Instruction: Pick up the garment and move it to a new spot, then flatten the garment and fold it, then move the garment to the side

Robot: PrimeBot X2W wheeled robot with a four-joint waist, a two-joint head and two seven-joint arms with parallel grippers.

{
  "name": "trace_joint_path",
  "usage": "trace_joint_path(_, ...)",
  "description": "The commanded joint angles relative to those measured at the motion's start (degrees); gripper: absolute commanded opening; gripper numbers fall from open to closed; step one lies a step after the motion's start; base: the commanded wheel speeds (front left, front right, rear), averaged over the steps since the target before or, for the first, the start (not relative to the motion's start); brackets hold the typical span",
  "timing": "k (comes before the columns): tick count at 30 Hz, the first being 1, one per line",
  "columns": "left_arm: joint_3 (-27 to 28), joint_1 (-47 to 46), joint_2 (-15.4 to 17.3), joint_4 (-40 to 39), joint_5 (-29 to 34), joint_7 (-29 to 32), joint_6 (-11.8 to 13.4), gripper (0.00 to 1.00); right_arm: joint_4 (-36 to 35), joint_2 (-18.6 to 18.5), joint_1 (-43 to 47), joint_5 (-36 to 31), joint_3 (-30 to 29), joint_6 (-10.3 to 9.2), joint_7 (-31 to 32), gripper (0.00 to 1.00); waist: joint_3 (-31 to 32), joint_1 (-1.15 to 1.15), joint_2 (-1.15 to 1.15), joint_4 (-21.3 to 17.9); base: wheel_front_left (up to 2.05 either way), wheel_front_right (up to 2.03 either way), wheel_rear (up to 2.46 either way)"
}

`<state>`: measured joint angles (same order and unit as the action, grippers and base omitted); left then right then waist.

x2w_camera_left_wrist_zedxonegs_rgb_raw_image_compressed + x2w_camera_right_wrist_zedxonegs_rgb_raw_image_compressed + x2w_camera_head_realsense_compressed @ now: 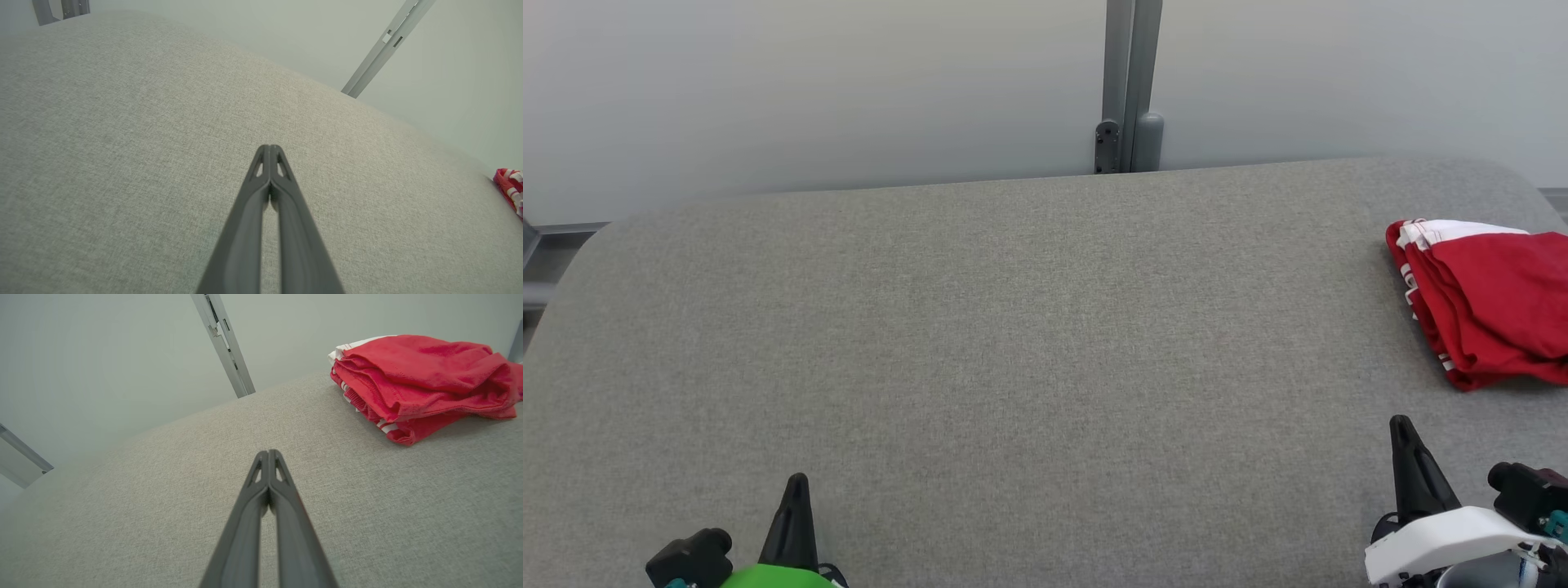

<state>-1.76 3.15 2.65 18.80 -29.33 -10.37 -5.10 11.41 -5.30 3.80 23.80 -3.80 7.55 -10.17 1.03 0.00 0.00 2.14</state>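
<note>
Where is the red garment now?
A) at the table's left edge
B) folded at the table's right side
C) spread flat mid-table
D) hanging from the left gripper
B: the red garment lies folded by the right edge of the grey table.

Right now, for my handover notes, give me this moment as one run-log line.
garment: red, folded, right side of table | left end effector: shut, empty | right end effector: shut, empty
</note>
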Motion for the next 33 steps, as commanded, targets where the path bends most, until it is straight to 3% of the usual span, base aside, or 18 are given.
trace_joint_path(1, 0.5, -2.0, 0.1, -1.1, -2.3, 0.5, -0.4, 0.0, -0.6, -0.3, -1.8, 2.5, -0.3, -0.02, 0.5, 0.0, 0.0, 0.0, 0.0, 0.0, 0.0, 0.0, 0.0)
trace_joint_path(33, 3.7, -5.2, 0.2, -2.8, -27.2, 7.2, -1.3, 0.0, 0.6, 0.8, -5.3, 29.4, -1.3, -0.04, 7.1, 0.0, -0.4, 0.0, 0.0, -0.7, 0.0, 0.0, 0.0)
